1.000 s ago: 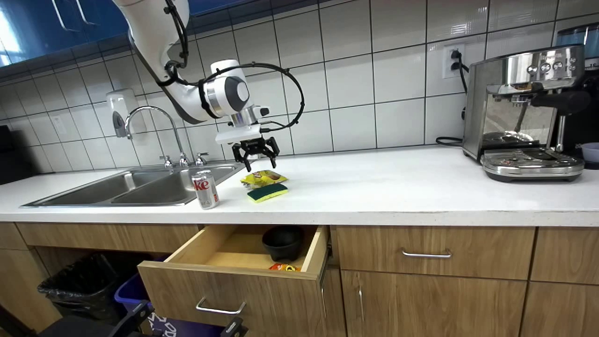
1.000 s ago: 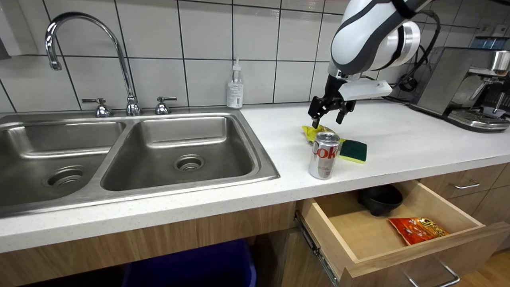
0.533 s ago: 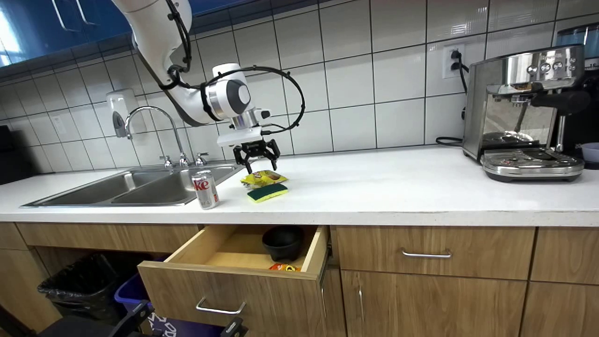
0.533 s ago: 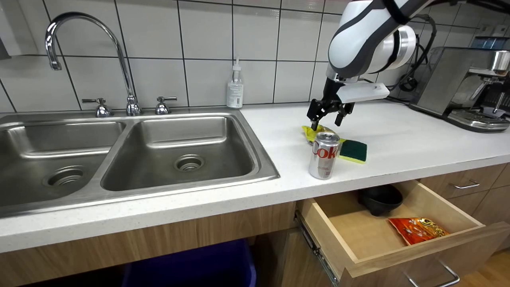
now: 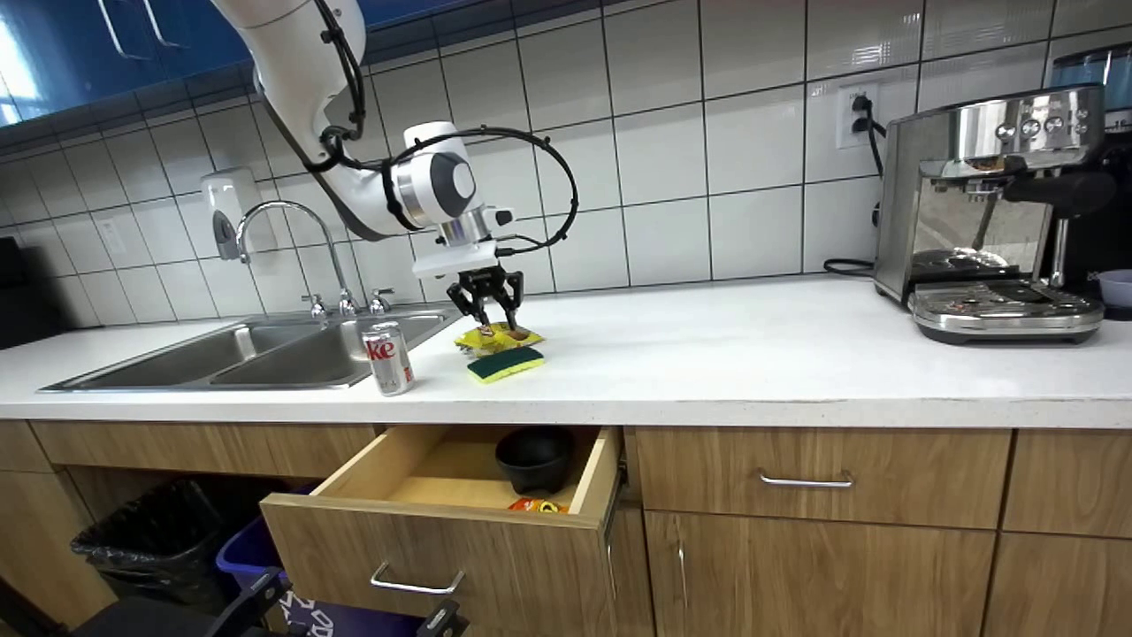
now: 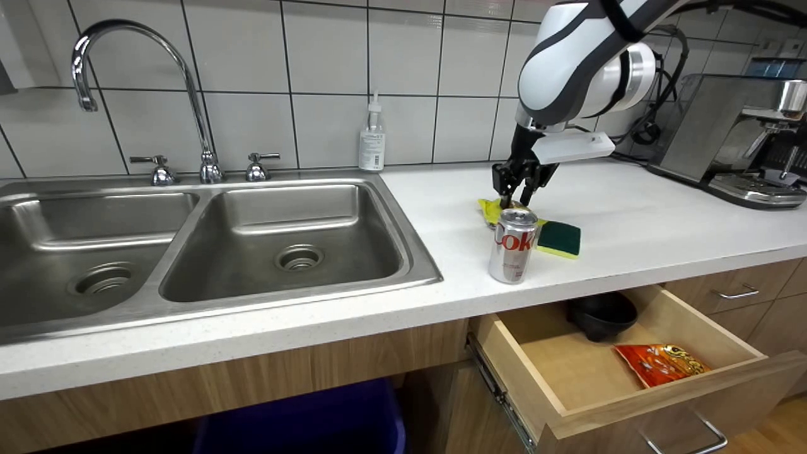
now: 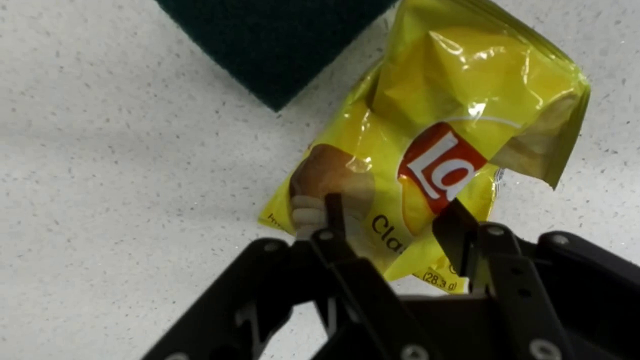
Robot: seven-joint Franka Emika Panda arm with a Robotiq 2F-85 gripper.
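sponge point(image 5: 506, 364): just beside yellow bag point(image 7: 425, 145) | can point(image 6: 512, 249): upright, near (drawer point(image 5: 433, 541) open)

At right in the wrist view, the bag point(image 7: 425, 145) was yellow, marked red and white; at left, the counter point(image 7: 110, 165) white, speckled grey. At centre-left in an exterior view, the can point(image 5: 388, 357) was silver with red lettering, the sponge point(image 5: 506, 363) dark green over yellow.

The arm point(image 5: 305, 71) is all rounded white, dark-grey stripes point(image 6: 581, 83) hugging the curves, a black strap point(image 6: 623, 20), a black cable point(image 5: 482, 131) looping wide, then a silver collar point(image 5: 467, 228), a flat white slab point(image 6: 574, 146) and, bang, a jet-black gripper point(image 7: 393, 210), angular links point(image 7: 365, 295) studded with bright round screws point(image 7: 545, 349)!
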